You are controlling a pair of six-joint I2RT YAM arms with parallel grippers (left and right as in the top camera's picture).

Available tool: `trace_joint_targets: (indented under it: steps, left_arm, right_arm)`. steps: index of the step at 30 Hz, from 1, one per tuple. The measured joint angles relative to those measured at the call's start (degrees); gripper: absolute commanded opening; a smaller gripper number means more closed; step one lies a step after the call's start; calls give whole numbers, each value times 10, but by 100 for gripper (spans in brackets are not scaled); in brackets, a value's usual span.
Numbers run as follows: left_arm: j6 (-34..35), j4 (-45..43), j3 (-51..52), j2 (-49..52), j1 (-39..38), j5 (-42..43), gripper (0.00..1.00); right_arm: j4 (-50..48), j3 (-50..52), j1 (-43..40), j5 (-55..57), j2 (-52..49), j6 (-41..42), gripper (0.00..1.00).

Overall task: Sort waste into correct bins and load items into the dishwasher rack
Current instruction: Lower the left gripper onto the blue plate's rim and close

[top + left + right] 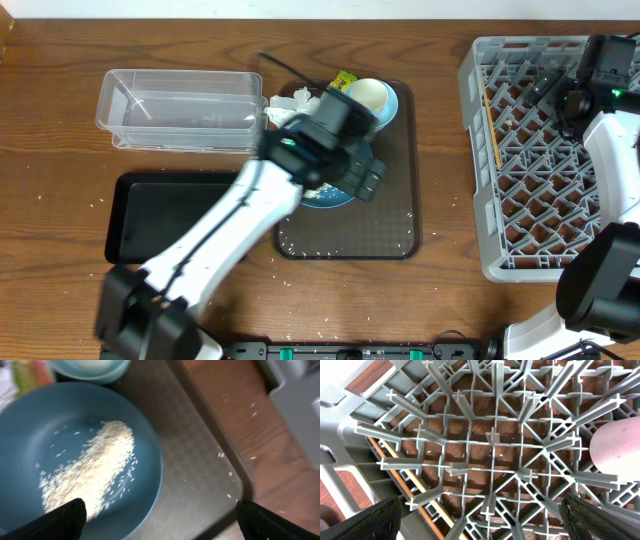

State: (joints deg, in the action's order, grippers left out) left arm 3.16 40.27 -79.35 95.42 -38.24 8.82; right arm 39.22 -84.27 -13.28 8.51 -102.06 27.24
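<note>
The left gripper (160, 522) is set wide apart over the dark blue plate (45, 425), on which rice grains (95, 465) are spread. The right gripper (480, 520) is set wide apart above the dishwasher rack (492, 437). The print on the snack wrapper (343, 79) cannot be read.

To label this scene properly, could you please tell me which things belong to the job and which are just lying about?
Part of the job: plate, rice, bowl, white cup, pink cup, chopstick, tissue, wrapper, clear tub, black tray, rack.
Just lying about: brown tray, table.
</note>
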Motion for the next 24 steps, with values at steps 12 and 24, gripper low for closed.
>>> trace_joint_targets:
  steps: [12,24]
  left_arm:
    - [55,-92,0,105,-46,-67,98]
    - [127,-136,0,174,-47,-78,64]
  right_arm:
    - [0,0,0,0,0,0,99]
    - [0,0,0,0,0,0,99]
